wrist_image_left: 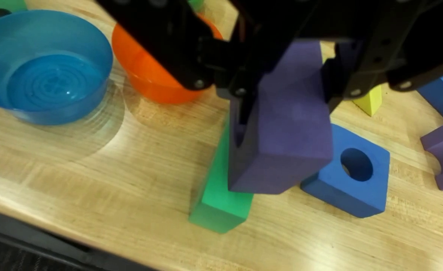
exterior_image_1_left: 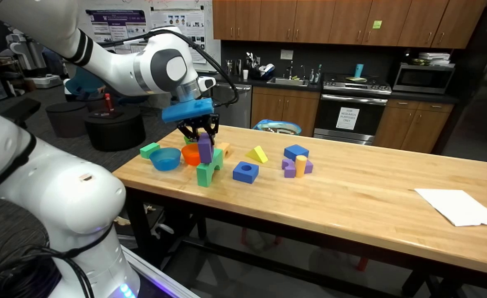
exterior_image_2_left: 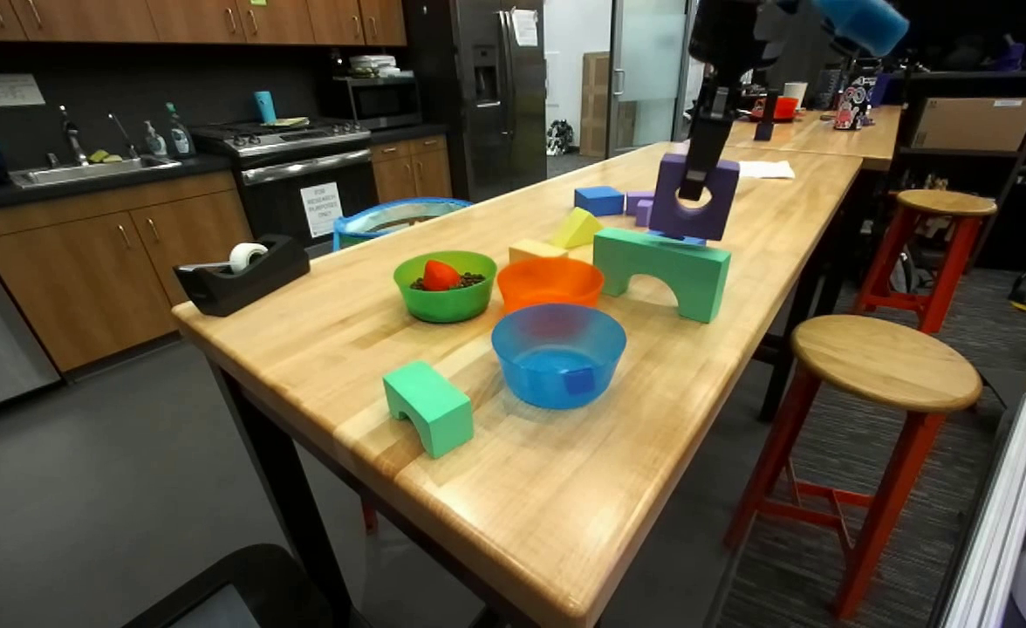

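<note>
Matte purple block with a round hole [wrist_image_left: 293,128] held above a matte green arch block [exterior_image_2_left: 653,249]

Mid-frame in the wrist view, the gripper [wrist_image_left: 287,92] is clenched around the purple block. Grasping and lifting from the pale wooden surface [wrist_image_left: 131,195] look done; letting go is not. In an exterior view, right of centre, it hangs over the arch, contact hard to tell. A blue square block with a hole [wrist_image_left: 351,190] lies nearby, lower right in the wrist view.

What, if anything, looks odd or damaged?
The green bowl stands out: amid toy blocks, it holds a red object on dark pellets. The white paper looks ragged at one corner. Nothing looks spilled; the held purple block seems undamaged.
</note>
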Controlling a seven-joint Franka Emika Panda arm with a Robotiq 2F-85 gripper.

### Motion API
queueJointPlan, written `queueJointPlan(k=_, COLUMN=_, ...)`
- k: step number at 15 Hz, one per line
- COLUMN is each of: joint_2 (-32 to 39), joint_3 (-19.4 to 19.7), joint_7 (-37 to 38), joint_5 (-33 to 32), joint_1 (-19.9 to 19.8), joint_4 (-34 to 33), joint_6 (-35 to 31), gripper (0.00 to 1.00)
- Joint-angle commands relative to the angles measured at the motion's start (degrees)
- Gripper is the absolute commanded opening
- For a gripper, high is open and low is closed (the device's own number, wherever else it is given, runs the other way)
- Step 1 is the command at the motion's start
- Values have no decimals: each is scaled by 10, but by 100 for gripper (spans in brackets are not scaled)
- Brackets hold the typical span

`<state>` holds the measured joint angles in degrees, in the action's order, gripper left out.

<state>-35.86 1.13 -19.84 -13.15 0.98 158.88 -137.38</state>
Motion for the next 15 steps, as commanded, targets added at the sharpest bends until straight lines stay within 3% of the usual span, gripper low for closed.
queueJointPlan(k=1, joint_2=-8, joint_3=-9, joint_7=26, joint_5=-2, joint_1=7, joint_4=-2, joint_6=4, gripper=16)
queueJointPlan(k=15, joint_2=5, joint_3=-19, joint_7=59, joint_5=3, joint_1=9, joint_4=-6, joint_6=-1, gripper=16)
